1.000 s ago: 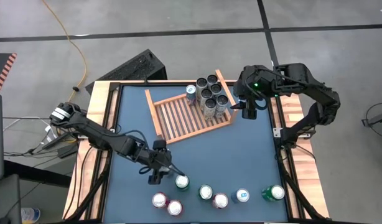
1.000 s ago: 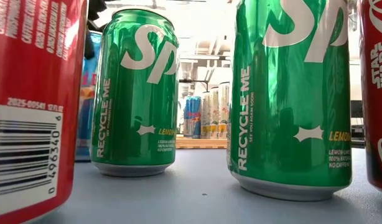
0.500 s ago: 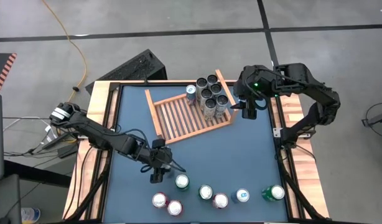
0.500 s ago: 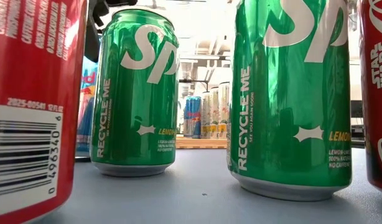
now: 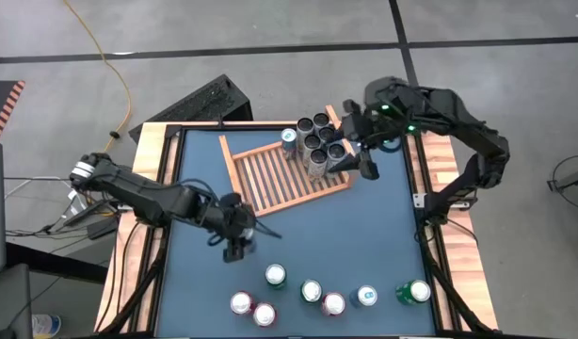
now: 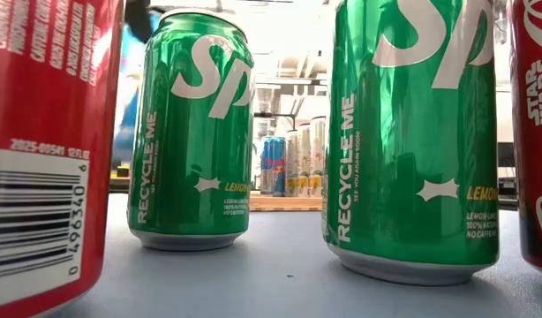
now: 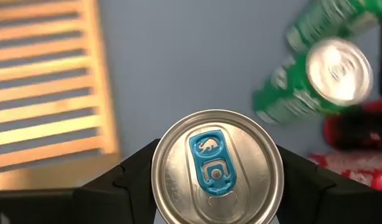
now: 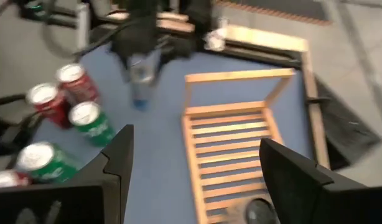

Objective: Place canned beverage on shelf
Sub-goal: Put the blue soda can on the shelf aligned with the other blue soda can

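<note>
Closed around a blue-tabbed can (image 7: 217,168), the left gripper (image 5: 234,235) is judged mid-carry between the can row and the shelf (image 5: 284,176), where an upright set-down is called for, while the right gripper (image 5: 361,155), jaws apart and empty, is held beside the shelf.

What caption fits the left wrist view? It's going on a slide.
Left gripper holds a blue-tabbed can above the blue table, wooden shelf to one side.
</note>
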Motion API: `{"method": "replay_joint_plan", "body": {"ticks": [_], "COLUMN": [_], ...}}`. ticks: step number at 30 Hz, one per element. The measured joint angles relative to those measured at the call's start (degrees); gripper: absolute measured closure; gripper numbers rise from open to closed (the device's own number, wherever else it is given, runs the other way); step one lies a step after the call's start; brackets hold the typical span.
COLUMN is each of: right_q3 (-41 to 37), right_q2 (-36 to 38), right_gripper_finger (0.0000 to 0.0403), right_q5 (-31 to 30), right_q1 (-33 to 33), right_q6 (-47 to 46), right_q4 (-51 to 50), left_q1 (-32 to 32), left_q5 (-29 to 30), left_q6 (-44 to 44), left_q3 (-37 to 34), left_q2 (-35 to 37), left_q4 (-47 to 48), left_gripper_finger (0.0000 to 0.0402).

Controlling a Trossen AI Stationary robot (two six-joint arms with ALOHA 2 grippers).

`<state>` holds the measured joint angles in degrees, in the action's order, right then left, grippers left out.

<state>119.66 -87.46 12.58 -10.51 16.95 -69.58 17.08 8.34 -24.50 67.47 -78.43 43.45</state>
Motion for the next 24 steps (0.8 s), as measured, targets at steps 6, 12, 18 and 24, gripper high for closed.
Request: {"method": "replay_joint_plan", "body": {"ticks": [6,12,18,24], "right_q3": [-0.04,-0.08,-0.13,0.0], "right_q2": [-5.42,-12.52,-17.22,-17.19], "right_gripper_finger": [0.0143,0.0143,0.0142,0.0142], "right_q5": [1.93,5.6,8.68,8.24], "right_q1": [-0.24,0.73,1.6,1.89], "right_q6": [3.94,4.13,1.56,-0.23], "right_q4": [-0.07,4.93,15.26,23.7], "left_q1": [-5.24,-8.96,-11.16,-14.68], "left_q5": [4.1,7.87,9.93,9.99], "left_q6": [6.34,16.73,23.21,30.09], "left_q3": [7.22,13.77,14.49,14.05], "left_q2": [3.06,3.21,4.15,3.62], "left_q4": [2.36,2.33,6.61,10.8], "left_gripper_finger": [0.0182,0.0182,0.0182,0.0182]}}
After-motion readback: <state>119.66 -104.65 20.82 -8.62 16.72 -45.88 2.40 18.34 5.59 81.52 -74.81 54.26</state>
